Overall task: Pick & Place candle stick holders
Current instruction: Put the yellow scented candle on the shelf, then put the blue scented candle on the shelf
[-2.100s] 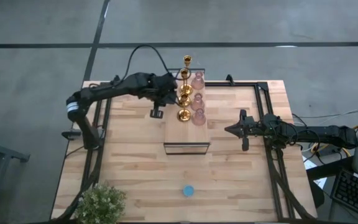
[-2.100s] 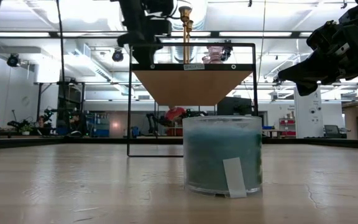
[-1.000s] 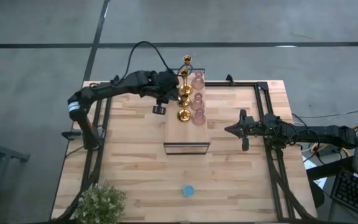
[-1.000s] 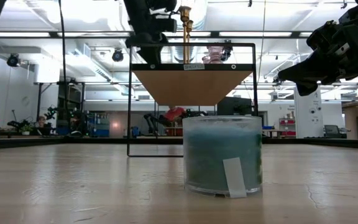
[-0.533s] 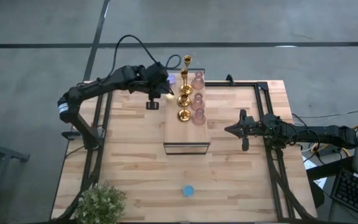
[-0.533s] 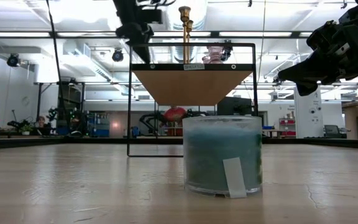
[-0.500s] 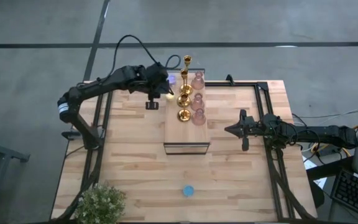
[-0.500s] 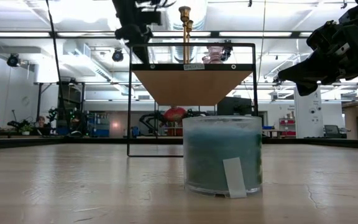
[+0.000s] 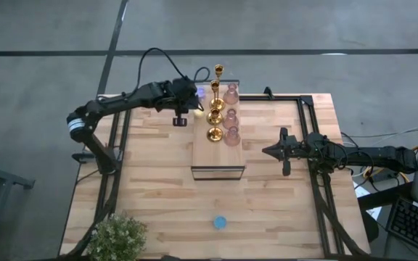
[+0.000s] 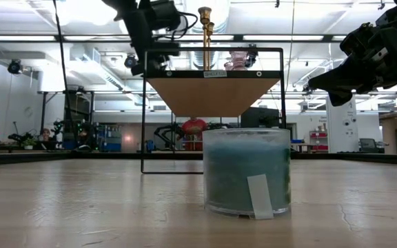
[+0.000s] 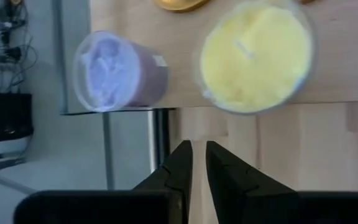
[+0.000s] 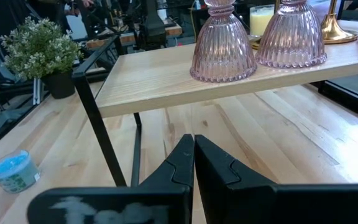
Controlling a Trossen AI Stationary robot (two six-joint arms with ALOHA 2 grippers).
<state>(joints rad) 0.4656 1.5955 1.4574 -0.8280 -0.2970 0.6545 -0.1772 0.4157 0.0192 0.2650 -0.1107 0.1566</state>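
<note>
In the high view, the light wooden shelf on its black frame stands in the upper middle of the worktop. On it are three gold candle stick holders in a column, and just to their right three pink vase-like holders. The left gripper is in the upper left part of the frame, just left of the shelf edge; its fingers are nearly together with only a thin gap, and they hold nothing. In the left wrist view, a yellow cup and a purple cup stand on the shelf, close to each other and in front of this gripper. The right gripper waits at the right of the shelf, above the worktop, fully closed and empty. A blue cup stands alone on the worktop in the lower middle of the frame, well apart from the shelf. A green plant is at the lower left corner.
</note>
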